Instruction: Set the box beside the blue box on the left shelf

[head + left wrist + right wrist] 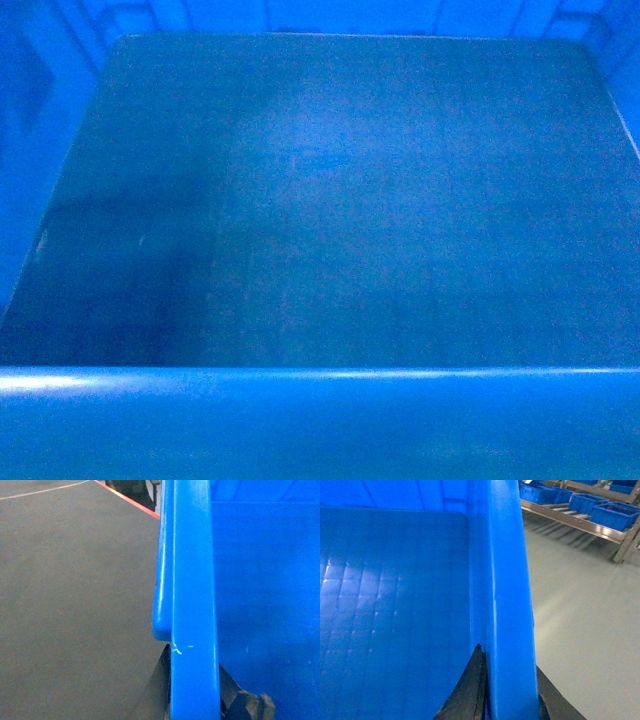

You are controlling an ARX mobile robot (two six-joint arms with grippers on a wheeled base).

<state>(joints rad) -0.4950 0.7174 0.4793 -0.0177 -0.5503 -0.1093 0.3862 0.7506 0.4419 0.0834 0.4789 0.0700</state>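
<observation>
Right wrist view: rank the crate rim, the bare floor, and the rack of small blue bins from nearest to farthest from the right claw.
1. Crate rim: pinched in the right claw, bottom centre.
2. Bare floor: right of the rim, below it.
3. Rack of small blue bins: upper right, far across the floor.

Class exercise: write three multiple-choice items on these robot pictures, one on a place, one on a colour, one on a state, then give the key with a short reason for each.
1. Where do the small blue bins stand?
A. on a metal rack at the upper right of the right wrist view
B. inside the crate
C. on the floor

2. What colour is the stripe on the floor?
A. yellow
B. red
C. green

3. What is in the crate?
A. tools
B. bottles
C. nothing

Key: A, the rack carries them; B, the left wrist view shows it red; C, the head view shows only its bare bottom.
</observation>
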